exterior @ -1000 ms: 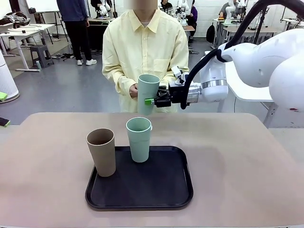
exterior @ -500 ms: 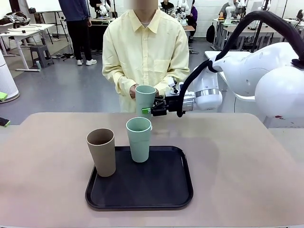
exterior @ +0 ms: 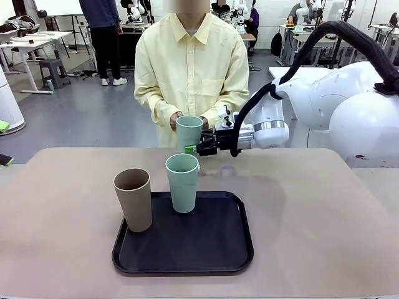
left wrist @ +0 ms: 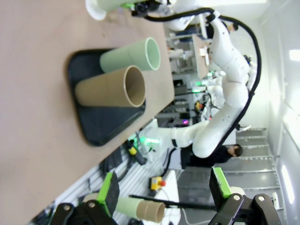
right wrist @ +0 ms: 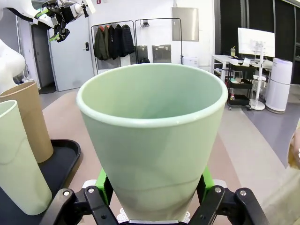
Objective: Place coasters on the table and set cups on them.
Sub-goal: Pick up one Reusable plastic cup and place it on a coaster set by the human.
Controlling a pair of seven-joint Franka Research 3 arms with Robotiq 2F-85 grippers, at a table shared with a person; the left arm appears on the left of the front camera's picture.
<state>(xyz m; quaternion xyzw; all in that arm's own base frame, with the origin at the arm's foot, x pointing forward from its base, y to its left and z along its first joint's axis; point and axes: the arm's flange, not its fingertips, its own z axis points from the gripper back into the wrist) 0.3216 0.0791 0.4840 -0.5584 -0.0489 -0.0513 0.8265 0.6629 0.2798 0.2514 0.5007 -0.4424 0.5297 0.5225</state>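
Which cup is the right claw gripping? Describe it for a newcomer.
On the large beige-tan table, look beyond the black rectangular tray to the far edge, by the person in yellow. There the right claw grips a tall pale mint green matte tumbler. Its mint twin and the tan-brown tumbler stand on the tray; this one is off it.

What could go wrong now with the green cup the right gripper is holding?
The right gripper grips the mint cup low, near its base, so the cup could tip on release. It may land off-centre on the coaster. The person's hand sits close behind the cup and could get bumped.
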